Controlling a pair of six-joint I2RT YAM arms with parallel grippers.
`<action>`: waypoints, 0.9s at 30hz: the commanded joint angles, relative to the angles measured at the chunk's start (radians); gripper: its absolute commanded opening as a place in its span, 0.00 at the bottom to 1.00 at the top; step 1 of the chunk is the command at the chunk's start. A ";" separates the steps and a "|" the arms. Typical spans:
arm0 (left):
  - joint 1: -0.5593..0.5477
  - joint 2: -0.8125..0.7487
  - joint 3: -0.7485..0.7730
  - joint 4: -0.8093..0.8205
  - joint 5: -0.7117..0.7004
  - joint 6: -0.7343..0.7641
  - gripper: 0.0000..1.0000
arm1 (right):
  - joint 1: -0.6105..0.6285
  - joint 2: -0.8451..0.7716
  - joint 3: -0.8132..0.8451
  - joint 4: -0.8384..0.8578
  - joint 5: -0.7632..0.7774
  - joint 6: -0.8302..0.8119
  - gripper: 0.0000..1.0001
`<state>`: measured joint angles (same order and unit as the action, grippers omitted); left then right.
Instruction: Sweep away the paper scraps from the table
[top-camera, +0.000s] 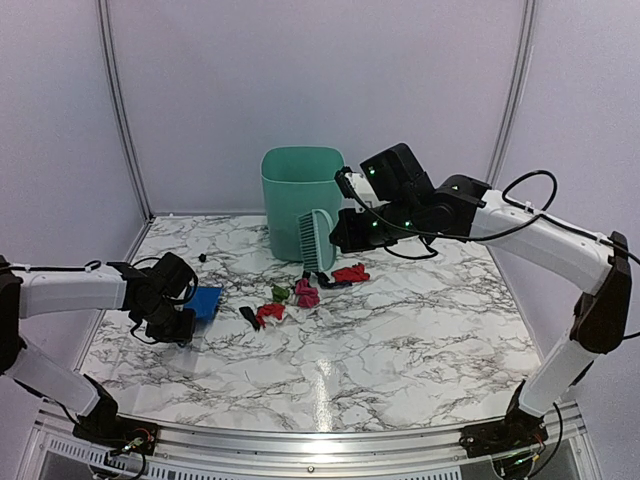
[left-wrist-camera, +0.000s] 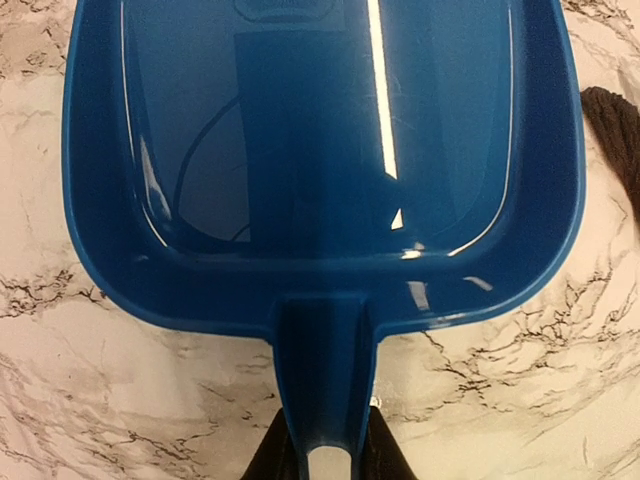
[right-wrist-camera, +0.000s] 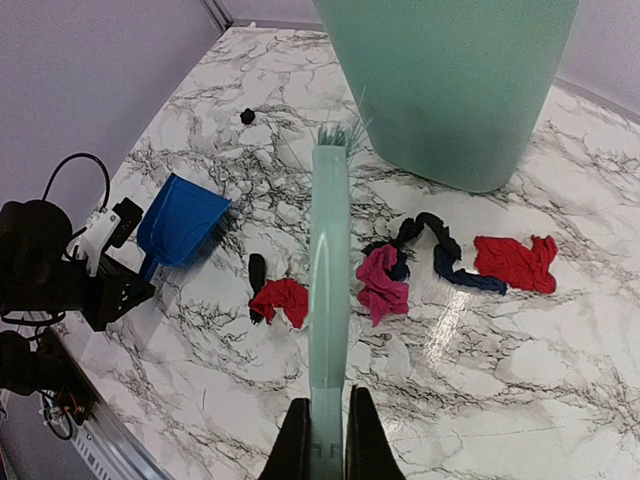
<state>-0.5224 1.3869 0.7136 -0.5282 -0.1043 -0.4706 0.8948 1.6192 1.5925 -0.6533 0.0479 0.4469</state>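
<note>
The paper scraps lie mid-table (top-camera: 400, 350): red (top-camera: 350, 272), magenta (top-camera: 306, 293), green (top-camera: 280, 293), red (top-camera: 268, 312) and black (top-camera: 248, 316). In the right wrist view they show as red (right-wrist-camera: 283, 298), magenta (right-wrist-camera: 382, 285), a dark strip (right-wrist-camera: 440, 250) and red (right-wrist-camera: 515, 262). My left gripper (left-wrist-camera: 325, 460) is shut on the handle of the blue dustpan (left-wrist-camera: 320, 150), which is tilted up off the table at the left (top-camera: 205, 301), its inside bare. My right gripper (right-wrist-camera: 328, 450) is shut on the green brush (right-wrist-camera: 328, 280), held over the far side of the scraps (top-camera: 318, 240).
A tall green bin (top-camera: 300, 200) stands at the back middle, just behind the brush. A small black ball (top-camera: 203, 257) lies far left of the bin. A dark scrap (left-wrist-camera: 610, 130) lies just right of the dustpan. A metal rail (top-camera: 320, 440) runs along the near edge.
</note>
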 joint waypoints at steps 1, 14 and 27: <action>0.003 -0.061 0.036 -0.078 0.015 -0.002 0.13 | 0.009 0.003 0.059 0.001 0.012 -0.011 0.00; -0.088 -0.185 0.115 -0.300 0.085 0.029 0.13 | 0.010 0.031 0.083 0.009 -0.008 -0.031 0.00; -0.168 -0.354 0.112 -0.405 0.226 0.073 0.13 | 0.030 0.136 0.198 0.105 -0.237 -0.030 0.00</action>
<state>-0.6842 1.0634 0.8070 -0.8852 0.0635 -0.4252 0.9066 1.7195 1.7073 -0.6296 -0.0753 0.4118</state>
